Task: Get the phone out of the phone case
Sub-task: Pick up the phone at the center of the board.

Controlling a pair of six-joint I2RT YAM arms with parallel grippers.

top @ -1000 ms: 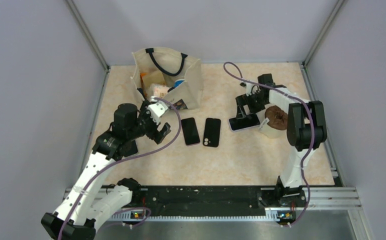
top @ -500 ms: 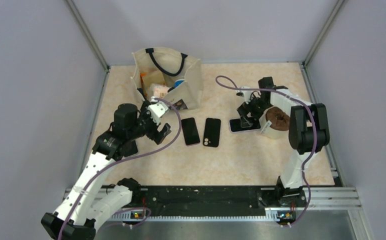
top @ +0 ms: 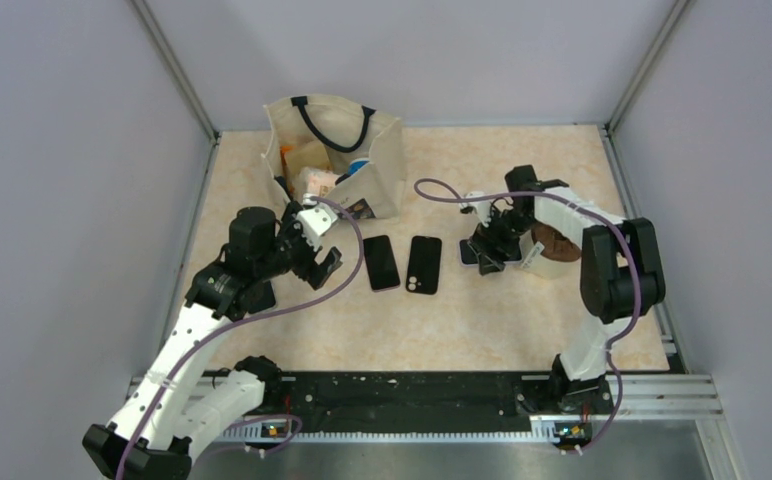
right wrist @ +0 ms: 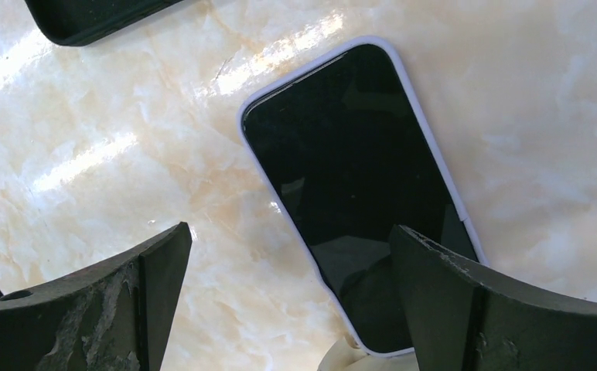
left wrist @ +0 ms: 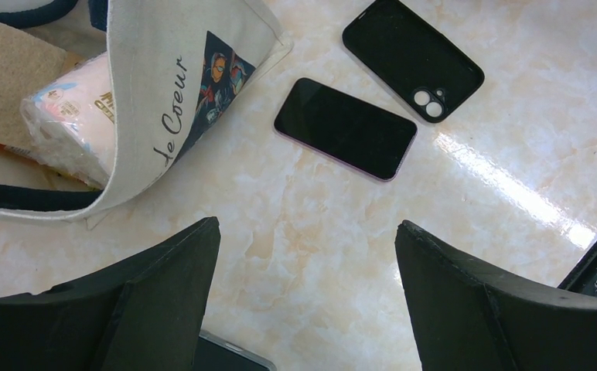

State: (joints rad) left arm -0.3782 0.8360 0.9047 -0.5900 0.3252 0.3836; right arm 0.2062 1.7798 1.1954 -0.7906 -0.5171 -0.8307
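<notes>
1. Currently, the right gripper (right wrist: 288, 247) hangs low over the cased phone (right wrist: 357, 193). Its fingers are spread wide and hold nothing. The spread reaches from over the phone's screen to beside the phone, probably to allow a grasp across the long edges.
2. The cased phone lies flat and screen-up on the table (top: 462, 330), just beside the white container (top: 559, 250). Its pale rim shows along the visible edges, so the phone is not yet out of its case.
3. The left gripper (left wrist: 307, 232) hovers near the tote bag (left wrist: 164, 77), fingers likewise wide and empty. This position likely leaves the work area unobstructed.
4. A bare phone (left wrist: 346, 127) and an empty black case (left wrist: 413, 58) lie side by side between the arms, not touching.
</notes>
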